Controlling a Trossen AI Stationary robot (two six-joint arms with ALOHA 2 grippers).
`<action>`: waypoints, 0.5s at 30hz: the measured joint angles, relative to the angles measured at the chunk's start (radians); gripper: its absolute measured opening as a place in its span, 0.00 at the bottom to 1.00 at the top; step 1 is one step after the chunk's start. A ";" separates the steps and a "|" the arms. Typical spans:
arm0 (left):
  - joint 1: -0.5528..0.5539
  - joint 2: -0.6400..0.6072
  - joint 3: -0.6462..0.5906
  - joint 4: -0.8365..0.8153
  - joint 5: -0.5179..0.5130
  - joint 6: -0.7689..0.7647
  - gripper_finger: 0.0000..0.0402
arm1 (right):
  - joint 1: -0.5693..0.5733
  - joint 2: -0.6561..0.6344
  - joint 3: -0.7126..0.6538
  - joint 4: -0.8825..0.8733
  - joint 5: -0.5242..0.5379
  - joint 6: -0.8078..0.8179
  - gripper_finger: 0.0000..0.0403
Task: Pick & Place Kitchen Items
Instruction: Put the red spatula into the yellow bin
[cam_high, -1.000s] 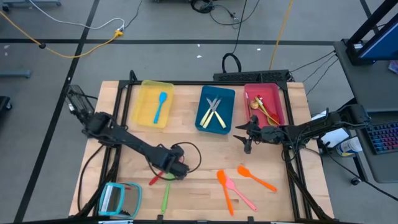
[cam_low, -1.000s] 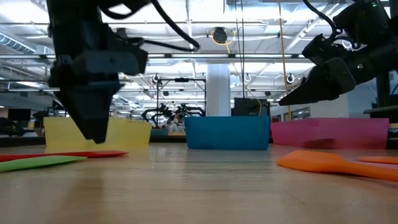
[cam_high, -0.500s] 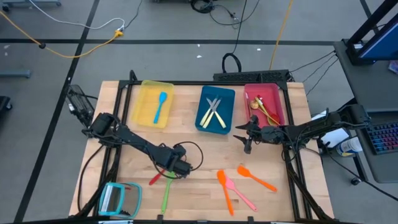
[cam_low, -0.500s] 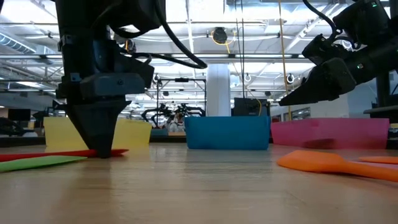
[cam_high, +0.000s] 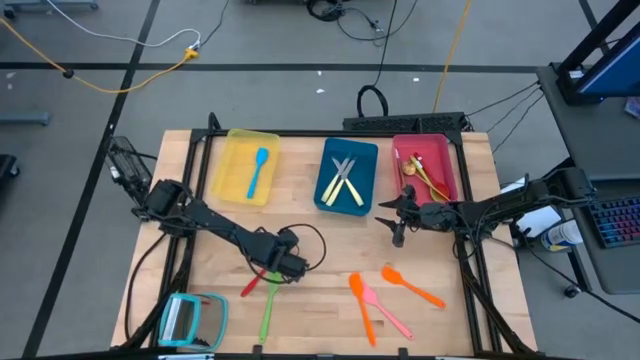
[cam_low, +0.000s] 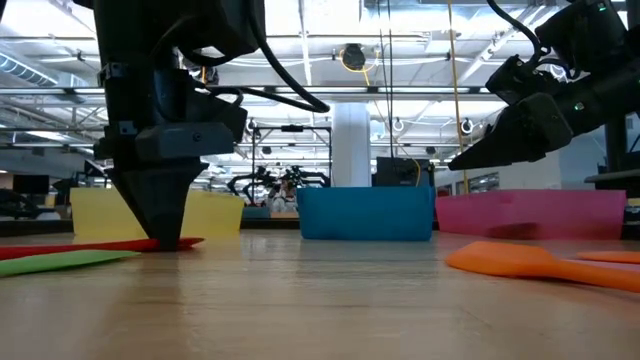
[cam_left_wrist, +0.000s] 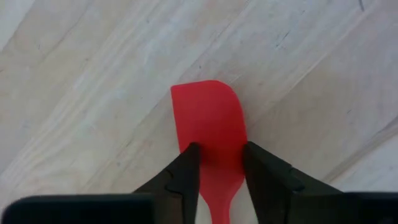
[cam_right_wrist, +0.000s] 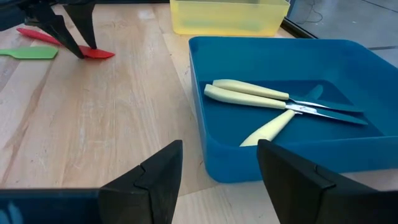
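Note:
A red spatula (cam_high: 248, 287) lies flat on the wood near the table's near-left part, with a green spatula (cam_high: 267, 310) beside it. My left gripper (cam_left_wrist: 219, 155) stands over the red spatula's blade, fingers pointing down and tips at table height (cam_low: 165, 240). My right gripper (cam_right_wrist: 217, 155) is open and hovers above the table (cam_high: 397, 232) between the blue tray and the red tray. Two orange spatulas (cam_high: 360, 305) (cam_high: 410, 285) and a pink spoon (cam_high: 385, 310) lie loose on the near-right wood. My left gripper has the red spatula's blade (cam_left_wrist: 211, 140) between its two fingers, close to where the blade narrows into the handle. The fingers (cam_left_wrist: 186, 165) come from above, pointing down, one at each side edge. The spatula lies flat on the table.
Along the far edge stand a yellow tray (cam_high: 230, 175) with a blue spoon, a blue tray (cam_high: 325, 190) with cream-handled knives, and a red tray (cam_high: 445, 150) with utensils. A teal-framed flat object (cam_high: 190, 320) sits at the near-left corner. Bare wood lies mid-table.
My left gripper has come down from just above the table until its fingertips reach the red spatula's blade, shifting slightly toward the table's right. The right arm has kept still.

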 joint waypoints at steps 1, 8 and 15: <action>0.002 0.000 0.000 0.001 0.004 0.000 0.26 | 0.000 0.000 0.000 0.000 0.000 0.000 0.50; 0.003 0.000 0.000 0.009 0.015 0.019 0.18 | 0.000 0.000 0.000 0.000 0.000 0.000 0.50; 0.003 0.001 0.000 0.017 0.021 0.019 0.02 | 0.000 0.000 0.000 0.000 0.000 0.000 0.50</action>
